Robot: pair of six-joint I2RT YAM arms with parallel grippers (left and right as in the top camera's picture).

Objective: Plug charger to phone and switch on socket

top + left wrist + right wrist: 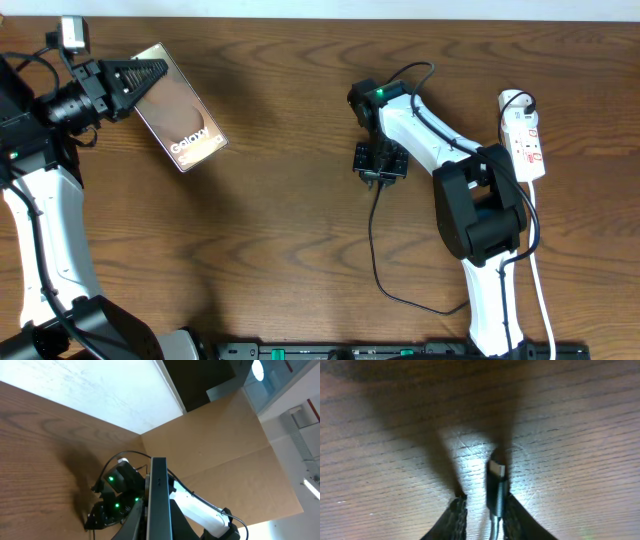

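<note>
Charger (372,245) cable curling across near table (260,250) toward centre. Right gripper (485,506) standing over connector tip, jaws narrowly parted, straddling it, gap showing on one side. Socket (527,140) lying far-right. Left gripper (152,76) clamping phone (190,130) tight, far-left.

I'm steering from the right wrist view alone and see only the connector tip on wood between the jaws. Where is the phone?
Observer: The phone is far left, one end clamped in the left jaws.
Operator: Which way does it face?
Observer: Screen up, free end aimed toward your arm.
Operator: And the socket?
Observer: The socket lies flat to the right of your arm.
</note>
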